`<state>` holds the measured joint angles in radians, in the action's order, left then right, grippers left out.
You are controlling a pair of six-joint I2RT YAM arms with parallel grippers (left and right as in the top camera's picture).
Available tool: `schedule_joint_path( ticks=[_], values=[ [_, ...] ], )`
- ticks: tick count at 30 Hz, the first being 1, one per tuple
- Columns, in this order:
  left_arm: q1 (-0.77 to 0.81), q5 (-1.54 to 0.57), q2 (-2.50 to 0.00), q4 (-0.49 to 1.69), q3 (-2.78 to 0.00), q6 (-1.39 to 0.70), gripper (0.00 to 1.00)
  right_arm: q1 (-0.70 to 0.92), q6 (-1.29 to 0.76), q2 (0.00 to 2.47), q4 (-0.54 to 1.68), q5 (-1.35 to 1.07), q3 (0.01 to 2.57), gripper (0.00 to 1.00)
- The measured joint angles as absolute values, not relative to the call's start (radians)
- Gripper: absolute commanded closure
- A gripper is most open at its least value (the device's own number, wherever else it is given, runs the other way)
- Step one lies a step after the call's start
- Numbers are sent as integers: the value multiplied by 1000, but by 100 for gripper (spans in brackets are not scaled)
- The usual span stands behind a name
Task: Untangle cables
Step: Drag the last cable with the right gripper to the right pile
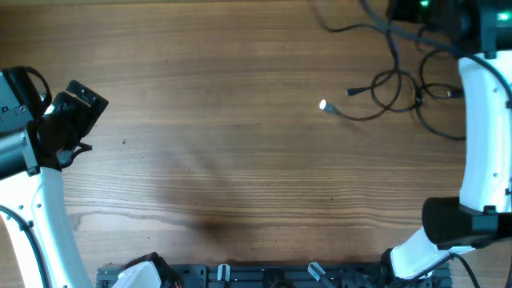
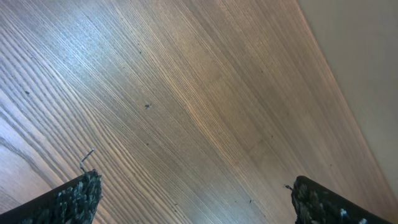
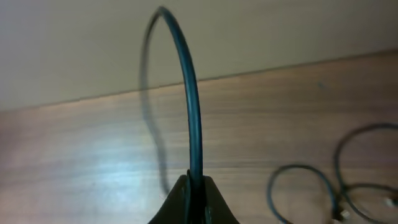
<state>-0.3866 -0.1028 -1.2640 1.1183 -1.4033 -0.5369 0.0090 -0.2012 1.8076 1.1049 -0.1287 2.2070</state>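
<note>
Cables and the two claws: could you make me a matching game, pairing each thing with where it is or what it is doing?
Things:
1. left gripper
2. right gripper
3. tangle of cables
4. whitish plug end

Places or states:
A. shut on a black cable that arcs upward
B. open, with only the bare wooden table between its fingers
C. bright spot at the left tip of the tangle
D. lying in loops at the upper right of the overhead view

Pairs: 1-B, 2-A, 3-D, 4-C
</note>
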Motion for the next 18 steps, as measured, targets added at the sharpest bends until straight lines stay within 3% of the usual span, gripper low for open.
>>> schedule_joint_path(
  ticks=[11,12,14,15,16,18],
  values=[
    [-387,-103,-1264,1118,-1403,-537,0,-334,-286,1808,1137,-89,2207,93],
    [-387,-103,-1264,1118,-1403,-537,0,-352,-299,1808,1137,-64,2207,83],
    [-387,-103,-1264,1118,-1403,-537,0,-366,-322,1808,1139,5,2207,35],
    [-387,-103,-1264,1118,-1403,-537,0,-365,-324,1808,1140,30,2207,19],
    [-387,-103,-1264,1118,-1403,-537,0,-364,-331,1808,1143,51,2207,12],
    [-387,-103,-1264,1119,-1403,-537,0,-364,-337,1808,1146,73,2207,8]
  ],
)
